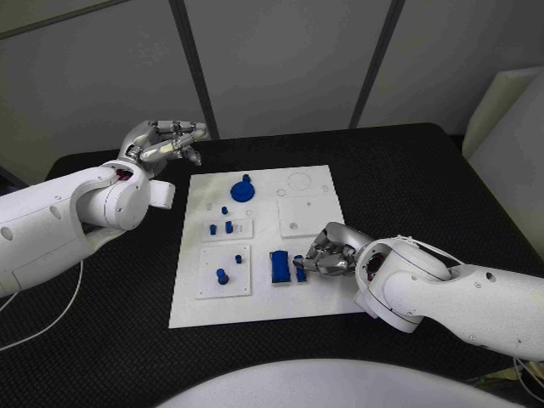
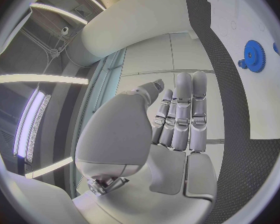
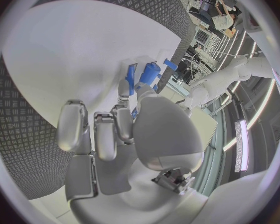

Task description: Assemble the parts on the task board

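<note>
Right hand (image 1: 325,252) pinches a blue part (image 1: 300,269) on the task board (image 1: 308,297); left hand (image 1: 161,141) hovers released.

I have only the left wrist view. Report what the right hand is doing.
Observer: The right hand is down on the task board, near its front right part, fingers at a small blue part.
Operator: Tell me what lies beside it.
Observer: A larger blue block stands just beside that small part, away from the hand.
Operator: Now place my left hand on the table.
Observer: The left hand is off the board's far left corner, over the black table, holding nothing, fingers loosely bent.
</note>
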Controlling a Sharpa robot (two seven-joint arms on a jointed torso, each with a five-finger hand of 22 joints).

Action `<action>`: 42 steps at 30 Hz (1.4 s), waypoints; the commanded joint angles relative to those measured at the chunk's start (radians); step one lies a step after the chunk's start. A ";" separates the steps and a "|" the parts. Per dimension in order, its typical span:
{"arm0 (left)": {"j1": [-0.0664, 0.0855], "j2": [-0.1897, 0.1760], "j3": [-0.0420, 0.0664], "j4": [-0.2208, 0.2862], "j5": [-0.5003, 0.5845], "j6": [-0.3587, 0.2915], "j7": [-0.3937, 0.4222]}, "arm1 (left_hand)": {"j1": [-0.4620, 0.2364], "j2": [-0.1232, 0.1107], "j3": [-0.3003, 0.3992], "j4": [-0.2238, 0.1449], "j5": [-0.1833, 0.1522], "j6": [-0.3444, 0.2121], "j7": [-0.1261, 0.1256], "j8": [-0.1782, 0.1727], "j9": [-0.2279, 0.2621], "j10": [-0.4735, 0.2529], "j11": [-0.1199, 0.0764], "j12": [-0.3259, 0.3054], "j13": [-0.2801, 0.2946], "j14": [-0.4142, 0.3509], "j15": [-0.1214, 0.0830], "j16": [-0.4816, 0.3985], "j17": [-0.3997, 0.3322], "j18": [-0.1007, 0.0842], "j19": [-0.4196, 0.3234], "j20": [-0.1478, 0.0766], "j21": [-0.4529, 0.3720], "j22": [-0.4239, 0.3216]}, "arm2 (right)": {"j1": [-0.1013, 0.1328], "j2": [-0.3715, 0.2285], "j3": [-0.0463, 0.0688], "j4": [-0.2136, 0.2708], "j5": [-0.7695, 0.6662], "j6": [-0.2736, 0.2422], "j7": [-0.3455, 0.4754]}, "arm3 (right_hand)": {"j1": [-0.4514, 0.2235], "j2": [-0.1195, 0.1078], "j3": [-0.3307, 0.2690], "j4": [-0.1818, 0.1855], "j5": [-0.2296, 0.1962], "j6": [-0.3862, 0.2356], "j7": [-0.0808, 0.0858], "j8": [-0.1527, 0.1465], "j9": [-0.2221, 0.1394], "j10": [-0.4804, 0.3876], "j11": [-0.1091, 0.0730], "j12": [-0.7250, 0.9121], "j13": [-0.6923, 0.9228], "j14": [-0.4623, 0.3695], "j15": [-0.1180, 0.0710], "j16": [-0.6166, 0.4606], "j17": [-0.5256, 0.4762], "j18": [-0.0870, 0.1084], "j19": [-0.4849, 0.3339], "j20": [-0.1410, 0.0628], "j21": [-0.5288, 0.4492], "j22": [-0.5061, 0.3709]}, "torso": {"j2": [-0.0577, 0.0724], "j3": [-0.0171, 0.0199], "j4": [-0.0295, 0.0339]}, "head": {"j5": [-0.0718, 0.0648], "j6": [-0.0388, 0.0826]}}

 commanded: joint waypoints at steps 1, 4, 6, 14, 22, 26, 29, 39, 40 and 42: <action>0.002 0.000 0.001 0.001 0.003 0.007 0.003 | -0.005 0.003 -0.006 -0.002 -0.004 -0.007 0.001 0.006 -0.001 -0.006 0.001 0.004 0.000 -0.007 0.003 -0.002 -0.001 -0.011 -0.007 0.003 -0.006 -0.001 | 0.000 0.002 -0.001 0.007 -0.004 0.020 0.017 | -0.026 -0.005 -0.018 0.002 0.005 -0.003 0.001 0.007 0.003 0.009 -0.003 0.007 0.071 0.095 -0.007 0.004 0.211 -0.003 0.003 -0.007 0.006 0.002 | 0.001 -0.0001 0.0004 | 0.000 -0.001; 0.002 -0.001 0.001 0.001 0.003 0.007 0.003 | -0.005 0.003 -0.006 -0.002 -0.004 -0.007 0.001 0.006 -0.001 -0.006 0.001 0.004 0.000 -0.007 0.003 -0.002 -0.001 -0.011 -0.007 0.003 -0.006 -0.001 | 0.000 -0.001 -0.001 0.011 -0.020 0.016 0.023 | -0.070 -0.016 -0.053 0.003 -0.031 -0.003 0.003 0.010 0.008 0.009 -0.001 0.006 0.072 0.095 -0.006 0.003 0.211 -0.003 0.002 -0.006 0.005 0.001 | 0.000 -0.0002 -0.0002 | 0.000 -0.001; 0.002 -0.001 0.001 0.001 0.003 0.007 0.003 | -0.005 0.003 -0.006 -0.002 -0.004 -0.007 0.001 0.006 -0.001 -0.006 0.001 0.004 0.000 -0.007 0.003 -0.002 -0.001 -0.011 -0.007 0.003 -0.006 -0.001 | 0.000 -0.006 -0.001 0.014 -0.035 0.009 0.029 | -0.088 -0.016 -0.072 0.002 -0.069 -0.004 0.003 0.011 0.011 0.009 -0.001 0.005 0.072 0.095 -0.005 0.003 0.211 -0.003 0.002 -0.006 0.004 0.001 | 0.000 0.0000 -0.0003 | 0.001 -0.001; 0.002 -0.001 0.001 0.000 0.003 0.007 0.004 | -0.005 0.003 -0.006 -0.002 -0.004 -0.007 0.001 0.006 -0.001 -0.006 0.001 0.004 0.000 -0.007 0.003 -0.002 -0.001 -0.011 -0.007 0.003 -0.006 -0.001 | 0.000 -0.041 -0.001 0.026 -0.094 -0.049 0.108 | -0.061 -0.023 -0.110 -0.011 -0.133 -0.057 0.021 -0.015 0.007 -0.012 0.013 -0.037 0.049 0.092 0.004 -0.004 0.198 0.002 -0.012 0.000 -0.013 -0.018 | -0.001 0.0004 -0.0007 | 0.001 0.000; 0.002 0.002 0.001 -0.002 0.003 0.007 0.004 | -0.005 0.003 -0.006 -0.002 -0.004 -0.007 0.001 0.006 -0.001 -0.006 0.001 0.004 0.000 -0.007 0.003 -0.002 -0.001 -0.011 -0.007 0.003 -0.006 -0.001 | 0.000 -0.076 -0.001 0.034 -0.163 -0.082 0.272 | 0.123 0.014 -0.078 -0.085 -0.123 -0.164 0.076 -0.119 -0.044 -0.028 0.058 -0.046 0.046 0.092 0.041 -0.003 0.199 0.002 -0.016 0.032 -0.017 -0.020 | 0.000 0.0005 -0.0005 | 0.000 0.001; 0.002 0.003 0.001 -0.002 0.003 0.007 0.004 | -0.005 0.003 -0.006 -0.002 -0.004 -0.007 0.001 0.006 -0.001 -0.006 0.001 0.004 0.000 -0.007 0.003 -0.002 -0.001 -0.011 -0.007 0.003 -0.006 -0.001 | 0.000 -0.082 -0.001 0.031 -0.188 -0.070 0.325 | 0.193 0.034 -0.041 -0.119 -0.143 -0.179 0.090 -0.155 -0.075 -0.031 0.068 -0.045 0.048 0.093 0.051 -0.002 0.201 0.003 -0.017 0.042 -0.017 -0.019 | 0.001 0.0006 0.0004 | 0.000 0.000; 0.002 0.003 0.001 -0.003 0.003 0.007 0.004 | -0.005 0.003 -0.006 -0.002 -0.004 -0.007 0.001 0.006 -0.001 -0.006 0.001 0.004 0.000 -0.007 0.003 -0.002 -0.001 -0.011 -0.007 0.003 -0.006 -0.001 | 0.000 -0.082 -0.002 0.023 -0.199 -0.056 0.351 | 0.235 0.040 -0.011 -0.143 -0.138 -0.183 0.098 -0.179 -0.100 -0.034 0.074 -0.044 0.048 0.093 0.056 -0.002 0.202 0.003 -0.018 0.048 -0.017 -0.019 | 0.001 0.0002 0.0003 | 0.001 0.000; 0.001 0.003 0.001 -0.003 0.003 0.007 0.003 | -0.005 0.003 -0.006 -0.002 -0.004 -0.007 0.001 0.006 -0.001 -0.006 0.001 0.004 0.000 -0.007 0.003 -0.002 -0.001 -0.011 -0.007 0.003 -0.006 -0.001 | -0.001 -0.071 -0.003 0.004 -0.206 0.006 0.371 | 0.265 0.044 0.058 -0.166 -0.117 -0.138 0.096 -0.201 -0.150 -0.031 0.073 -0.033 0.053 0.093 0.055 0.001 0.206 0.003 -0.017 0.050 -0.013 -0.013 | 0.001 -0.0002 0.0002 | 0.001 -0.004; 0.001 0.003 0.001 -0.003 0.003 0.007 0.003 | -0.005 0.003 -0.006 -0.002 -0.004 -0.007 0.001 0.006 -0.001 -0.006 0.001 0.004 0.000 -0.007 0.003 -0.002 -0.001 -0.011 -0.007 0.003 -0.006 -0.001 | -0.001 -0.069 -0.004 0.002 -0.206 0.013 0.369 | 0.263 0.043 0.062 -0.166 -0.116 -0.133 0.095 -0.202 -0.153 -0.030 0.073 -0.032 0.053 0.093 0.055 0.001 0.206 0.003 -0.017 0.050 -0.013 -0.013 | 0.001 -0.0002 0.0002 | 0.002 -0.005; 0.001 0.003 0.001 -0.002 0.003 0.007 0.003 | -0.005 0.003 -0.006 -0.002 -0.004 -0.007 0.001 0.006 -0.001 -0.006 0.001 0.004 0.000 -0.007 0.003 -0.002 -0.001 -0.011 -0.007 0.003 -0.006 -0.001 | -0.001 -0.067 -0.005 0.000 -0.204 0.023 0.367 | 0.257 0.041 0.069 -0.164 -0.114 -0.124 0.093 -0.203 -0.159 -0.030 0.072 -0.031 0.054 0.093 0.054 0.001 0.206 0.003 -0.016 0.050 -0.011 -0.011 | 0.001 0.0000 0.0004 | 0.002 -0.006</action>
